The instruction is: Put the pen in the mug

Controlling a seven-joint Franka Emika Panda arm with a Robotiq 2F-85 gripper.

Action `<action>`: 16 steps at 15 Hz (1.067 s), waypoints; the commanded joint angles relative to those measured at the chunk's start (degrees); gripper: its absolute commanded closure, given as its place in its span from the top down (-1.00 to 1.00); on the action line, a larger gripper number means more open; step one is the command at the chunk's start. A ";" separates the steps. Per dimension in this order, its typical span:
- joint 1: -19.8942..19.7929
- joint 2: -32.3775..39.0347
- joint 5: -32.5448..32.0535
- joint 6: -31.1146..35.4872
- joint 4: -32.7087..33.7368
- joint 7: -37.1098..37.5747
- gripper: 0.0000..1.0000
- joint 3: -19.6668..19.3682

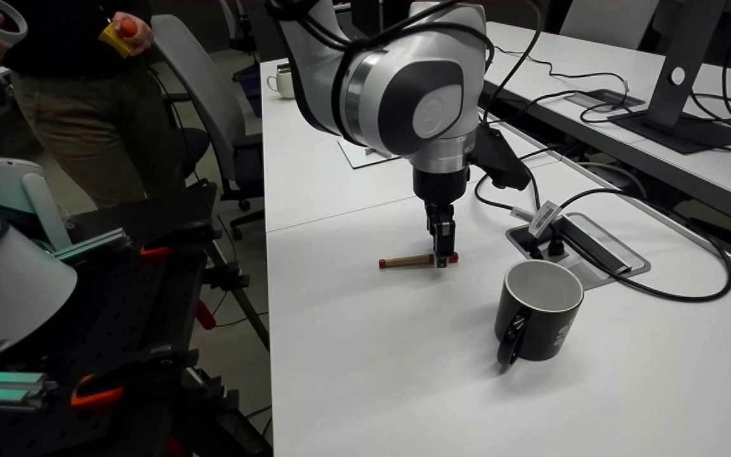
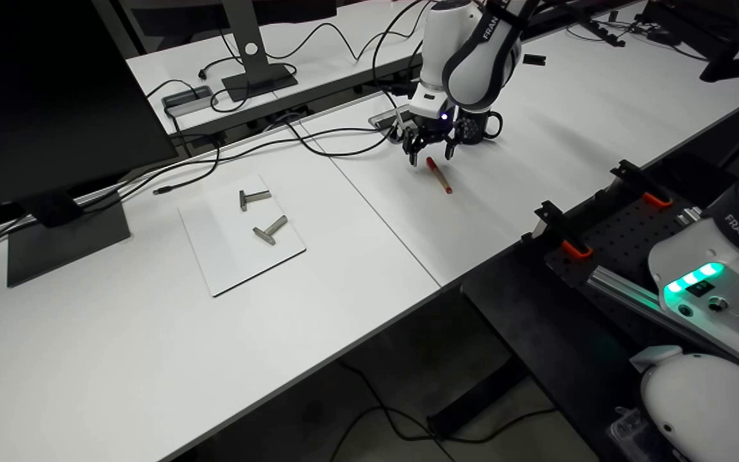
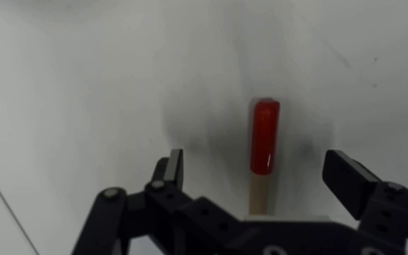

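The pen lies flat on the white table, with a tan barrel point(image 1: 408, 261), a red cap and a small red tip at the other end. It also shows in an exterior view point(image 2: 439, 175) and in the wrist view point(image 3: 264, 138). My gripper point(image 1: 443, 259) points down over the capped end; its fingers are wide apart in the wrist view point(image 3: 253, 166), one on each side of the pen, touching neither side. The gripper also shows open in an exterior view point(image 2: 432, 157). The glossy black mug point(image 1: 537, 327) stands upright near the gripper, and is partly behind the arm in an exterior view point(image 2: 472, 128).
A table socket box point(image 1: 578, 251) with black cables lies beside the mug. A white board point(image 2: 228, 250) with two metal T-shaped pieces lies farther along the table. A monitor point(image 2: 55, 96) and a pale cup point(image 1: 284, 84) stand on it. A person point(image 1: 86, 108) stands beyond the table's edge.
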 commanded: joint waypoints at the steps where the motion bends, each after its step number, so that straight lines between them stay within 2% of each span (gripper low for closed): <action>1: -0.16 1.38 4.55 1.06 0.61 -5.08 1.00 0.09; 7: 0.46 3.20 8.69 0.62 1.86 -9.96 0.98 -0.20; 8: 0.65 3.22 9.12 0.74 1.87 -10.29 0.60 -0.38; 11: 1.02 3.21 10.02 0.75 1.93 -10.75 0.24 -0.65; 16: 1.54 2.60 10.68 1.15 1.85 -10.60 -0.54 -0.91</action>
